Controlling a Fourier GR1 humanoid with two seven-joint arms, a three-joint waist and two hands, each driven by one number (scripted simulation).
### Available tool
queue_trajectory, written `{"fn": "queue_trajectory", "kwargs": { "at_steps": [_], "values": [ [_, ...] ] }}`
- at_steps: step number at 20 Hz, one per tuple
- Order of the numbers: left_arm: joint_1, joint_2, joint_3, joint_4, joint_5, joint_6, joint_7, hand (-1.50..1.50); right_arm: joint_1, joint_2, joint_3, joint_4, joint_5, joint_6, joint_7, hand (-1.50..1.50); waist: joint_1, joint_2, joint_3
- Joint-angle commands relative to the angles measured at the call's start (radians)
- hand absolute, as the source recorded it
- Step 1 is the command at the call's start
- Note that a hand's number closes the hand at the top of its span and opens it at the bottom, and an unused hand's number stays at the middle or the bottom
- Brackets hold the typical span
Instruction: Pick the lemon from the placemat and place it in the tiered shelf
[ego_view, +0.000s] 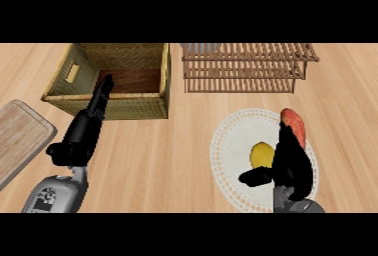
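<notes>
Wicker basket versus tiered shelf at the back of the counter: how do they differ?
The wicker basket has closed woven walls and sits back left; the tiered shelf is open slats and sits back right, beyond the placemat. The basket is yellowish, the shelf pale brown. Neither holds the lemon.

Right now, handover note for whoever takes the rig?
Right robot hand: over the placemat, fingers beside the lemon, thumb curled in below it; whether it grips yet cannot be told.
Left robot hand: open, fingers straight, pointing at the wicker basket, holding nothing.
Lemon on the placemat, by a reddish item.
Done: approach. Left: grasp, lift, place in the tiered shelf.
</notes>
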Motion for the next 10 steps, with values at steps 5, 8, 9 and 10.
{"fn": "queue_trajectory", "kwargs": {
  "at_steps": [5,8,9,10],
  "values": [
    [0.001,-0.018,-0.007,0.112,-0.008,-0.015,0.086,0.0,-0.022,0.004,-0.013,0.027,-0.048,0.03,0.05,1.5,-0.007,0.017,-0.014],
    [0.025,-0.028,-0.004,0.11,-0.004,-0.016,0.057,0.0,-0.065,0.004,0.013,0.088,-0.009,0.073,0.065,1.5,-0.001,0.018,-0.015],
    [0.058,0.003,0.005,0.043,0.003,-0.031,0.086,0.0,-0.012,-0.013,0.026,0.076,0.032,0.05,0.032,1.5,0.002,0.014,-0.014],
    [0.049,0.001,0.023,0.085,0.032,-0.05,0.083,0.0,0.011,0.004,0.051,0.075,0.045,0.036,0.028,1.5,-0.003,0.016,-0.015]
  ]
}}
